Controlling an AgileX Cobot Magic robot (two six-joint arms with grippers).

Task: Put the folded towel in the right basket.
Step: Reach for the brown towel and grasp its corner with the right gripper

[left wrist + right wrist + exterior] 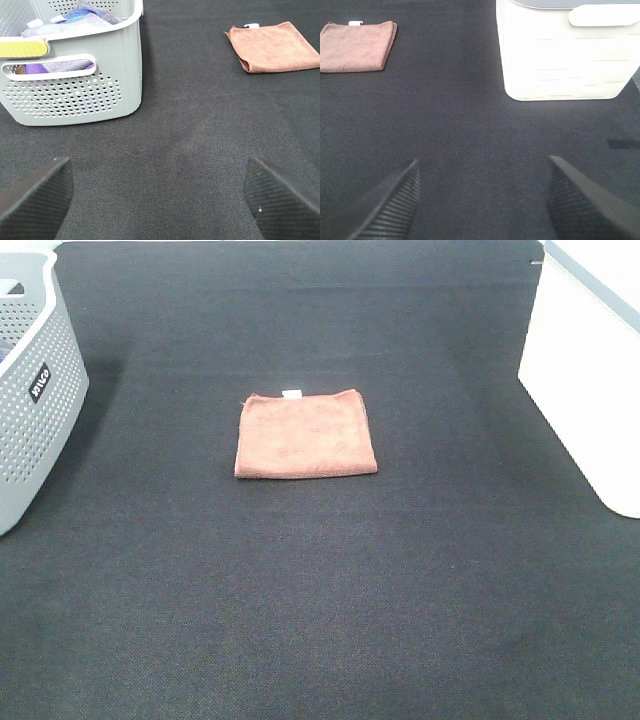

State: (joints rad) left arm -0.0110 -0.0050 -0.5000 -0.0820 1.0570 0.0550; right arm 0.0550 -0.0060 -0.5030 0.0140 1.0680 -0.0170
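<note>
A folded reddish-brown towel [305,434] lies flat on the black mat in the middle of the table. It also shows in the left wrist view [275,46] and the right wrist view [357,46]. The white right basket [590,390] stands at the right edge, also in the right wrist view [565,50]. Neither gripper shows in the exterior high view. My left gripper [160,200] is open and empty, well short of the towel. My right gripper [482,202] is open and empty, near the white basket.
A grey perforated basket [35,390] stands at the left edge; in the left wrist view [75,70] it holds several folded cloths. The black mat [320,600] covers the table.
</note>
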